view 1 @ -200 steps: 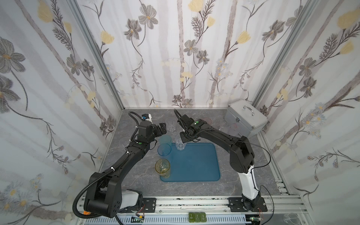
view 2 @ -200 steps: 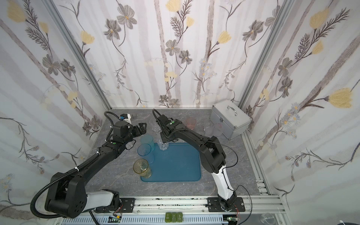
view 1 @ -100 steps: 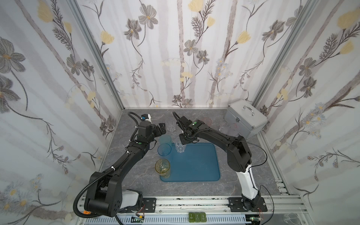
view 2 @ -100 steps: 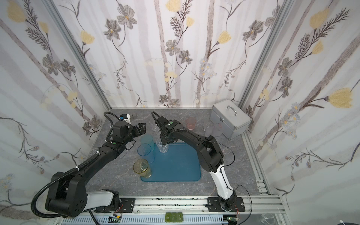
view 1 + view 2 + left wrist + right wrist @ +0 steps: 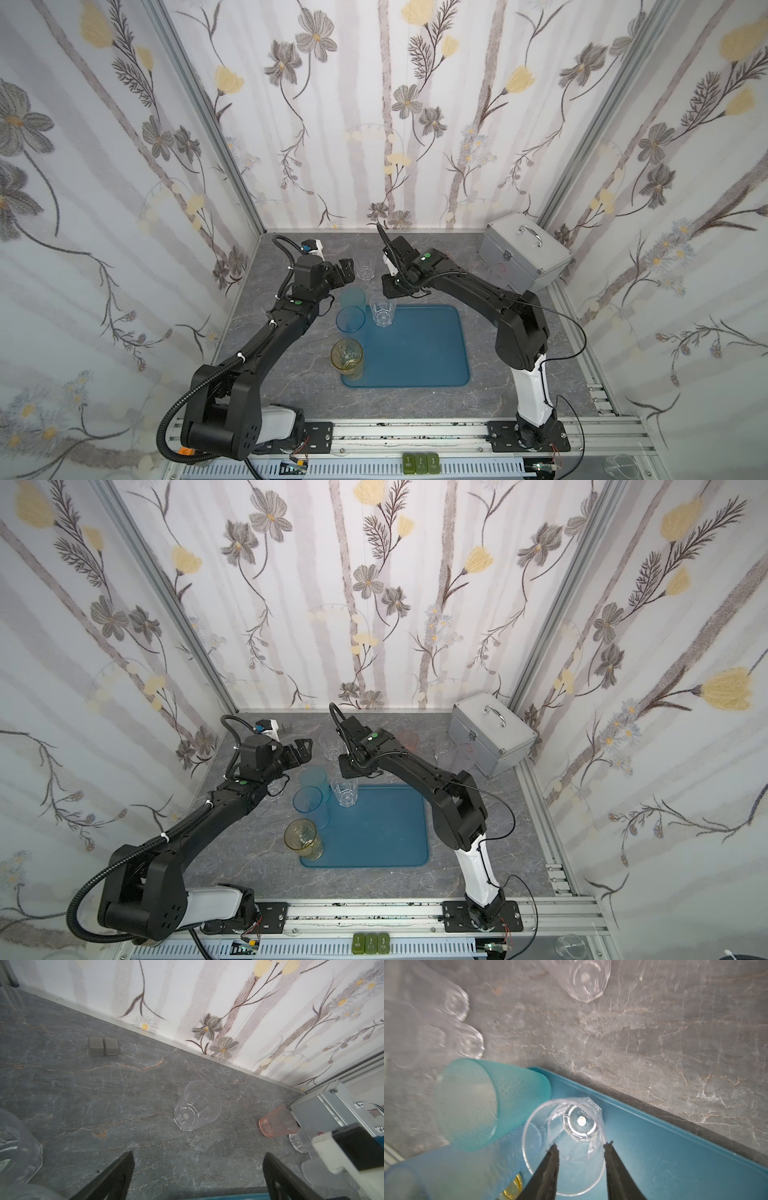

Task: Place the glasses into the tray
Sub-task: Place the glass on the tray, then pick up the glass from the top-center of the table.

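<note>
The step in hand looks like the set-down of one glass. In the right wrist view the right tool [image 5: 581, 1144] hangs over a clear faceted glass [image 5: 579, 1124] that stands upright on the tray [image 5: 675, 1147], near its far left corner. The jaws stand apart, seemingly one finger inside the rim and one outside, with a gap far wider than the glass wall, so nothing is clamped. A teal tumbler [image 5: 500, 1093] stands just beside it at the tray's corner. In a top view a blue tumbler [image 5: 350, 319] and an amber glass [image 5: 347, 353] line the same left edge, so the task seems about a third done.

The next move calls for a straight lift of the right tool, clear of the rim, without dragging the wall or nudging the teal neighbour.

The left tool [image 5: 198, 1155] is spread wide and empty, aimed at a clear tumbler [image 5: 197, 1105] standing alone on the table [image 5: 104, 1095]. It would need to reach forward and close on that tumbler's wall. A pink tumbler [image 5: 278, 1122] waits further off, beside the silver case [image 5: 523, 257].
</note>
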{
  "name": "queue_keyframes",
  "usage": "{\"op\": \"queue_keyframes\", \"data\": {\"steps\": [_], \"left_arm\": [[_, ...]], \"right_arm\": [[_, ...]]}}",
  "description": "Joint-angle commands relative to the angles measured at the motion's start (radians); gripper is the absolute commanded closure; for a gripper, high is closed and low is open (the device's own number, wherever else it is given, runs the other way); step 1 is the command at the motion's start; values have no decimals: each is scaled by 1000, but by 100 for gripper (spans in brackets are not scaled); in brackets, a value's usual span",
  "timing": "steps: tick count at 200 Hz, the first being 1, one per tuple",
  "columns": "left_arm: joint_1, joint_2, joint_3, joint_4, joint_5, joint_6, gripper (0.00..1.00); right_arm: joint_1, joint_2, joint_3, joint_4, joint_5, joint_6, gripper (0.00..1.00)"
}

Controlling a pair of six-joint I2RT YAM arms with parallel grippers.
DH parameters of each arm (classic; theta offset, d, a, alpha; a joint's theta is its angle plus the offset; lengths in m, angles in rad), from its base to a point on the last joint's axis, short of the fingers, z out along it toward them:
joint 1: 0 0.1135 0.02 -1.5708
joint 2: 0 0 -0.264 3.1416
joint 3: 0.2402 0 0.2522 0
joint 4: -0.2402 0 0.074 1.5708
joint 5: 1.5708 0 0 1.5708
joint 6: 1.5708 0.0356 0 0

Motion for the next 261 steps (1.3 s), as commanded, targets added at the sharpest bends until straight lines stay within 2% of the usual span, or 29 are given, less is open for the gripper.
{"op": "queue_keyframes", "data": {"steps": [1, 62, 90, 127, 210, 261], "left_arm": [[1, 29, 40, 13, 25, -7, 2], [1, 183, 239, -197, -6, 61, 4], [2, 283, 346, -280, -30, 102, 4], [3, 391, 482, -354, -65, 148, 4], [27, 551, 645, -418, -74, 174, 4], [55, 571, 670, -441, -60, 179, 5]], "right_arm": [[-17, -75, -76, 151, -58, 65, 59], [-64, -249, -371, 373, -7, 161, 57], [-86, -283, -461, 432, -14, 191, 57], [-93, -270, -459, 433, -7, 172, 57], [-97, -243, -475, 474, -12, 181, 51], [-93, -205, -433, 459, -38, 168, 47]]}}
